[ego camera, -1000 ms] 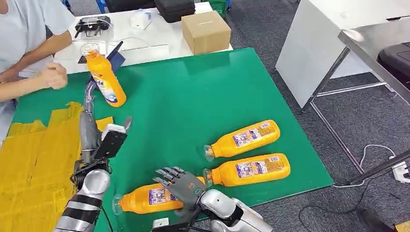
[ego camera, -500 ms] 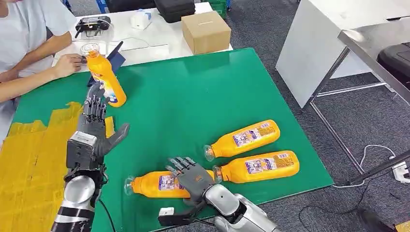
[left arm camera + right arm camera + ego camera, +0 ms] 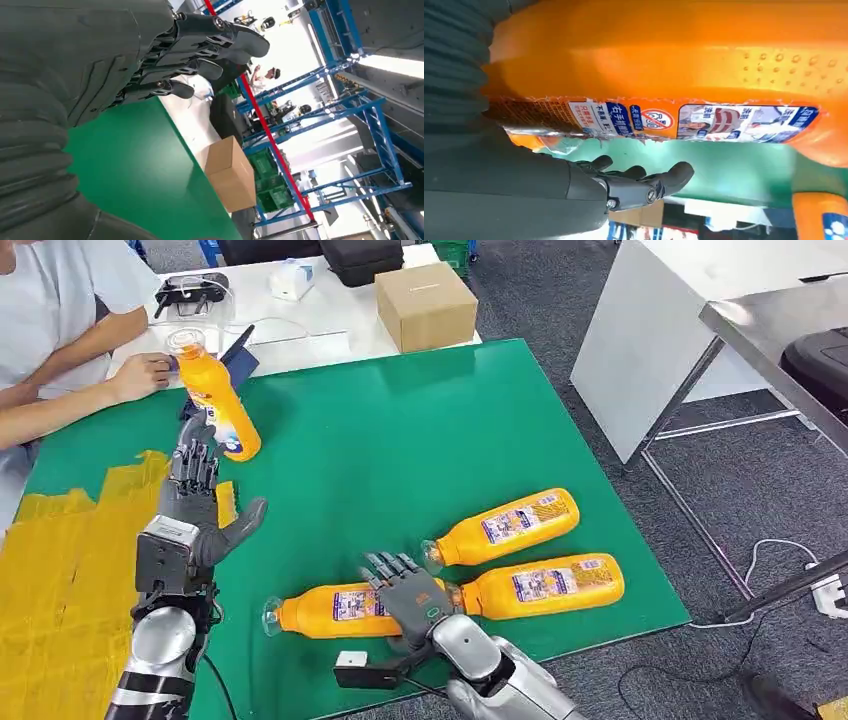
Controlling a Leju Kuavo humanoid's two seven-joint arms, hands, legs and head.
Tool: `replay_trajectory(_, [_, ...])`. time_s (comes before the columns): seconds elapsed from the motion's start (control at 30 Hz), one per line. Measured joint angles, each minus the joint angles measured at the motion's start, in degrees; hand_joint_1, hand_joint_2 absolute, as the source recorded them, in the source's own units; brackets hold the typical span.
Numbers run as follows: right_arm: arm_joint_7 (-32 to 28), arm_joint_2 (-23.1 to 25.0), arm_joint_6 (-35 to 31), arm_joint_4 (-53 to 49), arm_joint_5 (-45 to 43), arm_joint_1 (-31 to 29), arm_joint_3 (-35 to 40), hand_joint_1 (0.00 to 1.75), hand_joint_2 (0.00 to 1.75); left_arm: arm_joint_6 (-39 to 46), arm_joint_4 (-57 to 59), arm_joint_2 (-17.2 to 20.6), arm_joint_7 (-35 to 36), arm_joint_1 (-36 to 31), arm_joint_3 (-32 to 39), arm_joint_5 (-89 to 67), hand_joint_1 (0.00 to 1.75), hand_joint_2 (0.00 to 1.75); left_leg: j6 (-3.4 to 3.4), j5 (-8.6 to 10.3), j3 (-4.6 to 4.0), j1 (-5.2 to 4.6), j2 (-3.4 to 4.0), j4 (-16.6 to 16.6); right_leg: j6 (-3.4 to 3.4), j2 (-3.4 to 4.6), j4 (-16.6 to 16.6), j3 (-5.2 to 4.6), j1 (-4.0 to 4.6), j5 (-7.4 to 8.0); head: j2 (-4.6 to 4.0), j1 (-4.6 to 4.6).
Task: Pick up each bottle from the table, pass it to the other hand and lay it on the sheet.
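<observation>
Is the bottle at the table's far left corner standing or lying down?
Standing. The bottle is upright, neck on top, leaning slightly, on the green table.

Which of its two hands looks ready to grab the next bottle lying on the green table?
The right hand. It lies over the nearest lying bottle, fingers spread across its body. The left hand is raised and open, near the upright bottle beside a person's hand.
</observation>
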Motion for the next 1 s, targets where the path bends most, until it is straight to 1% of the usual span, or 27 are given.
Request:
replay_trajectory(0.03, [-0.07, 0.11, 0.37, 0.15, -1.18, 0.06, -0.48, 0.4, 1.75, 0.04, 0.0, 0.0, 0.0, 0.0, -0.02, -0.31, 0.0, 1.75, 0.0, 0.0, 0.0, 0.0, 0.0, 0.0, 0.0, 0.0, 0.0, 0.0, 0.0, 0.0, 0.0, 0.0])
replay_trajectory(0.07, [-0.26, 0.2, 0.59, 0.26, -1.99, 0.05, -0.88, 1.06, 1.75, 0.13, 0.0, 0.0, 0.0, 0.0, -0.02, -0.59, 0.0, 1.75, 0.0, 0.0, 0.0, 0.0, 0.0, 0.0, 0.0, 0.0, 0.0, 0.0, 0.0, 0.0, 0.0, 0.0])
replay_trajectory(0.1, [-0.53, 0.33, 0.81, 0.37, -2.51, 0.05, -1.16, 1.41, 1.75, 0.22, 0.0, 0.0, 0.0, 0.0, -0.02, -0.79, 0.0, 1.75, 0.0, 0.0, 0.0, 0.0, 0.0, 0.0, 0.0, 0.0, 0.0, 0.0, 0.0, 0.0, 0.0, 0.0])
replay_trajectory(0.17, [-0.81, 0.46, 1.01, 0.57, -3.23, 0.05, -1.64, 1.71, 1.75, 0.33, 0.0, 0.0, 0.0, 0.0, -0.04, -1.03, 0.0, 1.75, 0.0, 0.0, 0.01, 0.0, 0.0, 0.0, 0.0, 0.0, 0.0, 0.0, 0.0, 0.0, 0.0, 0.0])
replay_trajectory(0.23, [-1.93, 0.63, 1.95, 0.85, -5.53, 0.01, -2.23, 1.73, 1.75, 0.42, 0.0, 0.0, 0.0, -0.01, -0.09, -1.09, 0.0, 1.75, 0.0, 0.0, 0.01, 0.0, 0.0, 0.0, 0.0, 0.0, 0.0, 0.01, 0.0, 0.0, 0.0, 0.02])
replay_trajectory(0.3, [-4.09, 0.94, 3.83, 1.47, -10.81, -0.39, -3.19, 1.75, 1.75, 0.63, 0.0, 0.0, -0.04, -0.13, -0.39, -1.09, 0.0, 1.75, 0.0, 0.0, 0.05, 0.0, 0.02, 0.0, 0.0, 0.01, -0.01, 0.02, 0.0, 0.01, 0.0, -0.02])
replay_trajectory(0.4, [-6.23, 1.18, 4.9, 3.43, -17.23, -1.8, -4.85, 1.75, 1.75, 1.12, 0.02, 0.0, -0.33, -0.54, -1.53, -1.09, 0.0, 1.75, 0.0, 0.0, 0.16, 0.0, 0.06, 0.0, -0.01, 0.03, -0.02, 0.1, -0.01, 0.02, 0.0, 0.0])
replay_trajectory(0.53, [-7.59, 1.64, 5.29, 5.88, -21.59, -3.24, -6.12, 1.75, 1.75, 2.01, 0.02, 0.02, -0.52, -1.09, -3.04, -0.92, 0.0, 1.75, 0.0, 0.0, 0.38, 0.01, 0.08, 0.0, -0.02, 0.04, -0.03, 0.31, 0.0, 0.02, 0.0, 0.0])
replay_trajectory(0.83, [-7.67, 2.29, 5.38, 8.55, -22.75, -4.38, -7.1, 1.75, 1.75, 2.14, 0.02, 0.07, -0.52, -1.61, -4.35, -0.92, 0.0, 1.75, 0.0, 0.0, 0.75, 0.05, 0.08, -0.01, -0.05, 0.04, -0.04, 0.64, 0.0, 0.01, 0.0, 0.0])
replay_trajectory(1.0, [-5.75, 2.56, 4.59, 9.79, -21.61, -4.8, -7.06, 1.75, 1.75, 2.32, 0.02, 0.09, -0.52, -1.71, -5.05, -0.92, 0.0, 1.75, 0.02, 0.01, 0.81, 0.05, 0.07, -0.01, -0.07, 0.03, -0.04, 0.71, -0.01, 0.02, 0.0, 0.0])
